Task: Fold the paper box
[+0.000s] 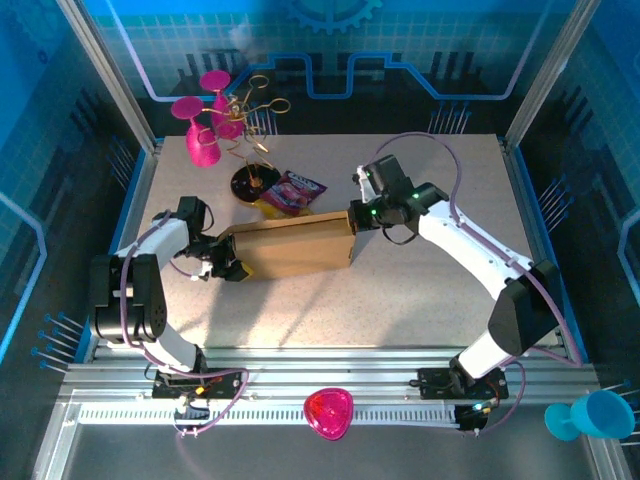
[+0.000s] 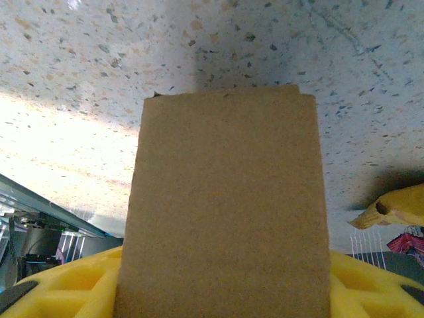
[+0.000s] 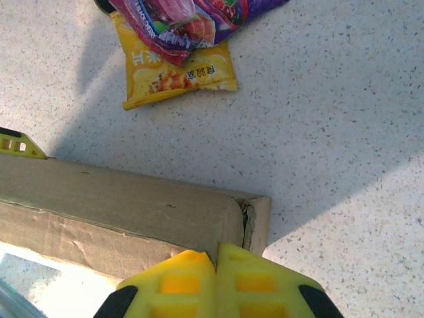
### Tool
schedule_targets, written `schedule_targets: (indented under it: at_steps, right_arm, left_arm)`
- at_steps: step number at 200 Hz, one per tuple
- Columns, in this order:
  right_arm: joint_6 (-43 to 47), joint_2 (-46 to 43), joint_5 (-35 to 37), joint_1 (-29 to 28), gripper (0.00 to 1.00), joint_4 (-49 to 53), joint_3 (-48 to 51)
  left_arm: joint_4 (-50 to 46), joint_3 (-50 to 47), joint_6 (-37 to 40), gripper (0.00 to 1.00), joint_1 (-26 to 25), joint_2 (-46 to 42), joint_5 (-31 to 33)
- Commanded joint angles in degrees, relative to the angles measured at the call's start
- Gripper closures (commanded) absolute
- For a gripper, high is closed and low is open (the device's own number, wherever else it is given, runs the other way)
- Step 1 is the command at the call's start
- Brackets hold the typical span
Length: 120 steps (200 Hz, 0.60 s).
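The paper box [image 1: 295, 245] is a brown cardboard shape lying across the middle of the table, folded up into a long shallow block. My left gripper [image 1: 232, 268] is at its left end, shut on it. In the left wrist view a cardboard panel [image 2: 225, 199] runs between the yellow fingers [image 2: 66, 285]. My right gripper [image 1: 357, 215] is at the box's far right corner. In the right wrist view its yellow tips [image 3: 216, 255] are shut together and rest on the top edge of the box [image 3: 132, 205], beside a folded-in end flap [image 3: 258, 218].
A purple and a yellow snack packet [image 1: 293, 192] lie just behind the box, also in the right wrist view [image 3: 179, 59]. Pink goblets on a gold wire stand [image 1: 225, 115] are at the back left. A pink bowl [image 1: 328, 412] and a blue cup [image 1: 590, 415] sit off the table at the front.
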<state>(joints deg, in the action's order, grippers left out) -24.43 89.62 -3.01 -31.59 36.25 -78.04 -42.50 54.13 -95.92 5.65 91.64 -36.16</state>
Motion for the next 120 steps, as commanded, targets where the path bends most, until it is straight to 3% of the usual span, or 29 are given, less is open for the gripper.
schedule_targets:
  at_steps: [1, 19, 56, 72, 84, 85, 94, 120]
  right_arm:
    - [0.9, 0.2, -0.8, -3.0, 1.0, -0.8, 4.1]
    - [1.9, -0.7, 0.8, -3.0, 1.0, -1.9, 5.2]
    - [3.8, -0.2, 3.2, -3.0, 1.0, -0.7, 4.5]
    - [4.5, 0.1, 4.0, -3.0, 1.0, -0.5, 4.2]
    - [5.0, 0.8, 3.9, -3.0, 1.0, -0.2, 3.6]
    - [5.0, 0.9, 4.0, -3.1, 1.0, -0.1, 3.5]
    - [5.2, 1.7, 4.0, -3.1, 1.0, 0.4, 2.7]
    - [5.3, 4.0, 4.4, -3.3, 1.0, 1.6, 0.1]
  left_arm:
    - [0.3, -1.8, -0.9, 0.92, -0.1, 2.0, 7.6]
    - [1.0, -1.6, 0.2, 0.83, 0.1, 1.9, 7.6]
    - [2.2, -1.4, 2.8, 0.48, 1.2, -1.0, 8.2]
    - [1.1, -0.8, 5.5, 0.32, 2.0, -2.6, 8.5]
    - [0.1, -0.4, 7.9, 0.15, 2.6, -4.0, 9.0]
    - [0.1, -0.4, 8.2, 0.1, 2.6, -4.2, 9.0]
    - [0.0, -0.8, 9.3, 0.02, 2.9, -5.5, 9.2]
    - [1.5, -3.6, 10.5, 0.01, 3.6, -8.4, 7.8]
